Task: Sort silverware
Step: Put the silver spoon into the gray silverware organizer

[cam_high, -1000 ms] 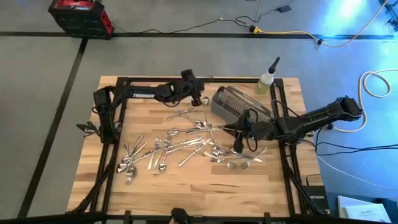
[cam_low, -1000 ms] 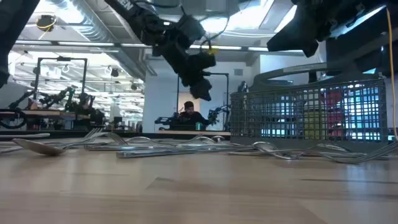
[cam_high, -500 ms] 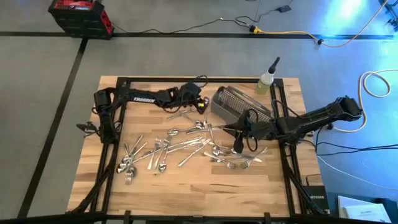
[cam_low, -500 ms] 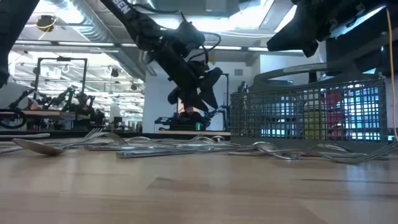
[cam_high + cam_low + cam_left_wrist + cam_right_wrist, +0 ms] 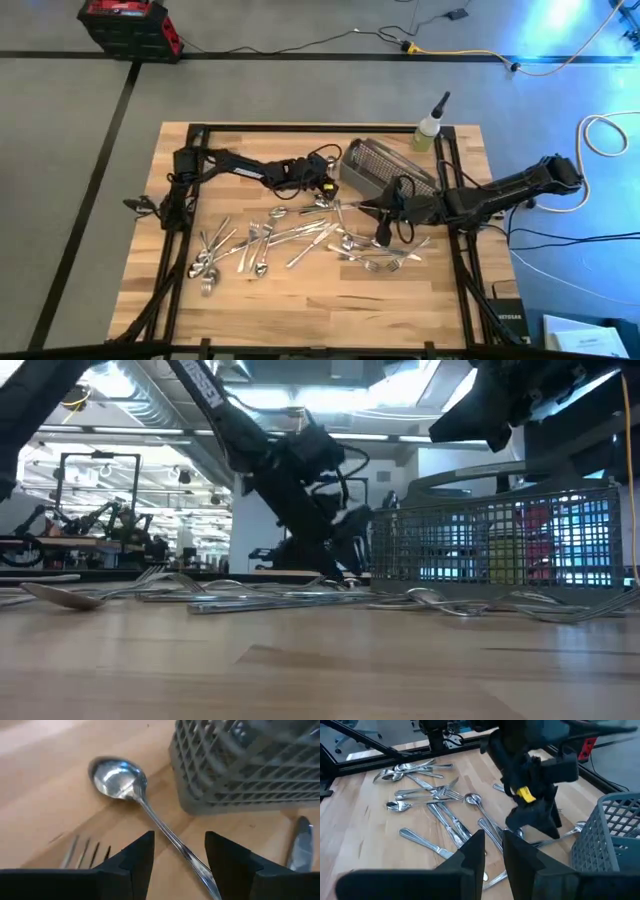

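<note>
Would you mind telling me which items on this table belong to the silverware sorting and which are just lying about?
Part of the job:
- silverware, forks and spoons scattered on the table
- spoon before the open left gripper
- mesh basket
- right gripper, waiting over the table

Lying about:
- squeeze bottle
- red and black case on the floor

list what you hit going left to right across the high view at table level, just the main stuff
silverware cluster at the left → left gripper, open and low over a spoon → right gripper, hanging over the silverware → mesh basket → squeeze bottle at the far right corner
</note>
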Robot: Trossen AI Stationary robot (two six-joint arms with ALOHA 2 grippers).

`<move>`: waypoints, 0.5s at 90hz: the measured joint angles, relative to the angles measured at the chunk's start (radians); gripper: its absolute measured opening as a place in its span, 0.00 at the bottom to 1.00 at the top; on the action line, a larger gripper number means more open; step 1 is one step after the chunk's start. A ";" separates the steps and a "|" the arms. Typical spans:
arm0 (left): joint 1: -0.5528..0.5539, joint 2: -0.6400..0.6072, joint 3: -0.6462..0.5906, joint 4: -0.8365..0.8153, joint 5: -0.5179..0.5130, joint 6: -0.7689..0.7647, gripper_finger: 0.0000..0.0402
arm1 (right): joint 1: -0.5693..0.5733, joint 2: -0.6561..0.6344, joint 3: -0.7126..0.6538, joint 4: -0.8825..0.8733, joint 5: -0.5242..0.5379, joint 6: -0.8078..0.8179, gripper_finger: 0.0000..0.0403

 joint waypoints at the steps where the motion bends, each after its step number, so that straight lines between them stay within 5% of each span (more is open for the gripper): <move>1: 0.000 0.003 0.000 0.001 0.000 -0.002 0.40 | 0.000 0.000 0.000 0.001 0.000 0.000 0.13; 30: 0.008 0.026 0.003 0.022 -0.085 0.018 0.40 | 0.000 0.000 0.000 -0.003 0.005 0.000 0.13; 45: 0.022 0.026 0.003 0.027 -0.127 0.074 0.30 | 0.000 0.000 0.000 -0.003 0.010 0.000 0.13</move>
